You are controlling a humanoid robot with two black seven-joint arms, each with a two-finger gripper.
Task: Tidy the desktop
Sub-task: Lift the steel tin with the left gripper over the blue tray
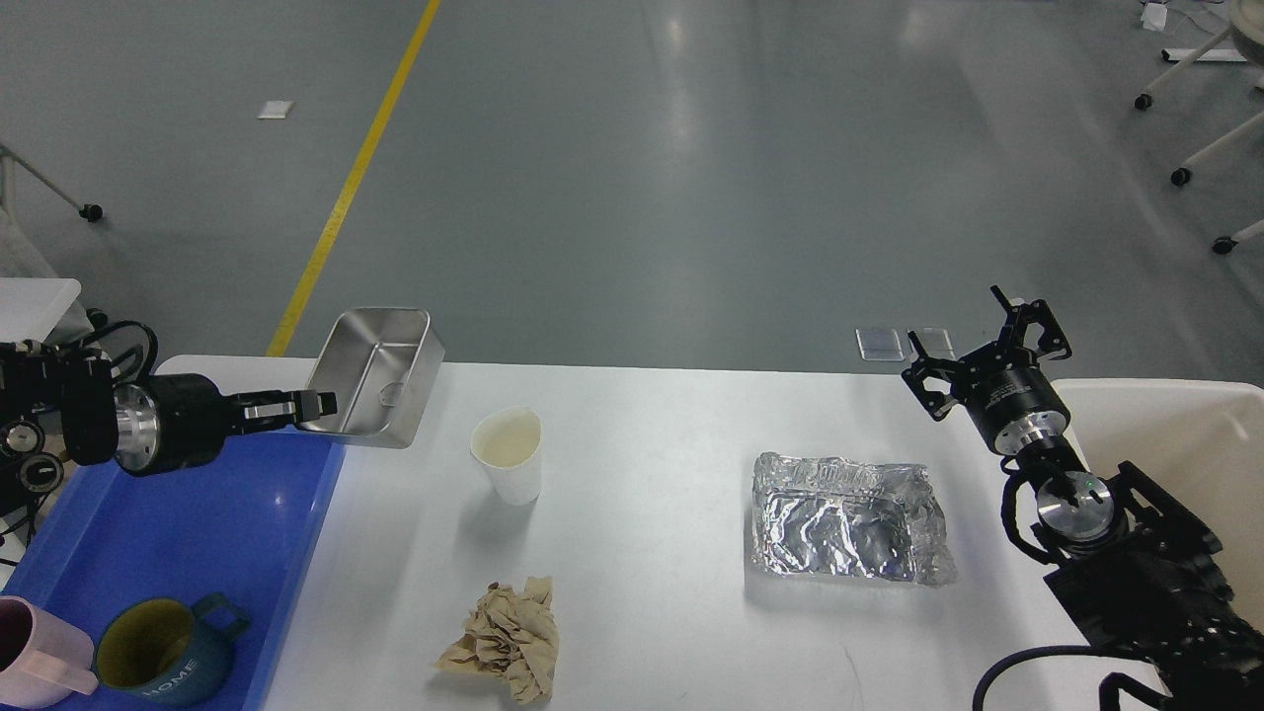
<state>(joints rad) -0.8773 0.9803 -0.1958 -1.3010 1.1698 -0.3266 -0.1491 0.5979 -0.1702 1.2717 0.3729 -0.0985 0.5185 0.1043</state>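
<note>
The white desktop (652, 592) holds a white paper cup (508, 455), a crumpled brown paper wad (506, 642) and a crumpled foil tray (847, 518). My left gripper (314, 406) is shut on the near rim of a steel rectangular tin (378, 377) and holds it tilted in the air, above the right edge of the blue tray (148, 533). My right gripper (987, 346) is open and empty, raised over the desktop's far right edge beside the cream-white bin (1185, 444).
The blue tray holds a dark teal mug (163, 660) and a pink cup (35, 667) at its near end. Wheeled chair legs (1200, 148) stand on the floor at the far right.
</note>
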